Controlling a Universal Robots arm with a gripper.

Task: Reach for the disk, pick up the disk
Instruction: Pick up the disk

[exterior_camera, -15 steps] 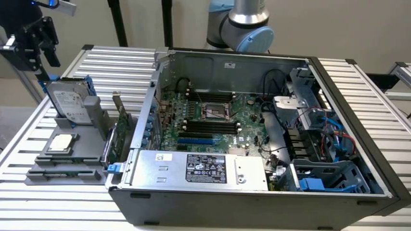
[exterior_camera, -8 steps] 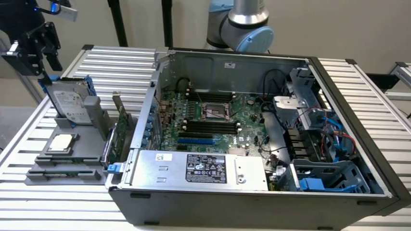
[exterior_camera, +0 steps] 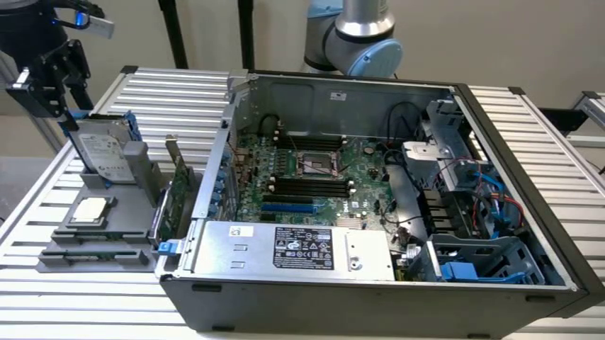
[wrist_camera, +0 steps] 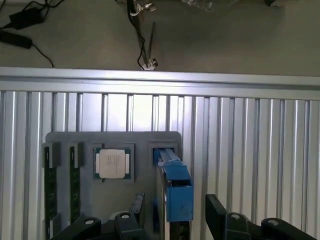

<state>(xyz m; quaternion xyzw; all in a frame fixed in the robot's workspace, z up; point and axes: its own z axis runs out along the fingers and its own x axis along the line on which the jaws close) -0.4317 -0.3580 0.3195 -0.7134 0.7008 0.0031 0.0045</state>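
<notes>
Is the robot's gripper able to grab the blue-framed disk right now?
Probably yes. The open gripper hangs just above the disk, its fingers either side of the blue frame, with nothing in between.

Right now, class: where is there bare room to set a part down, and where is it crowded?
Free: table slats beyond the grey tray's disk; slats at the exterior view's right of the computer case. Crowded: tray, case interior.

A ribbed metal table point(exterior_camera: 529, 142) carries everything. A grey tray point(exterior_camera: 90, 258) lies on it toward the exterior view's left, just beside an open computer case point(exterior_camera: 378, 301).
</notes>
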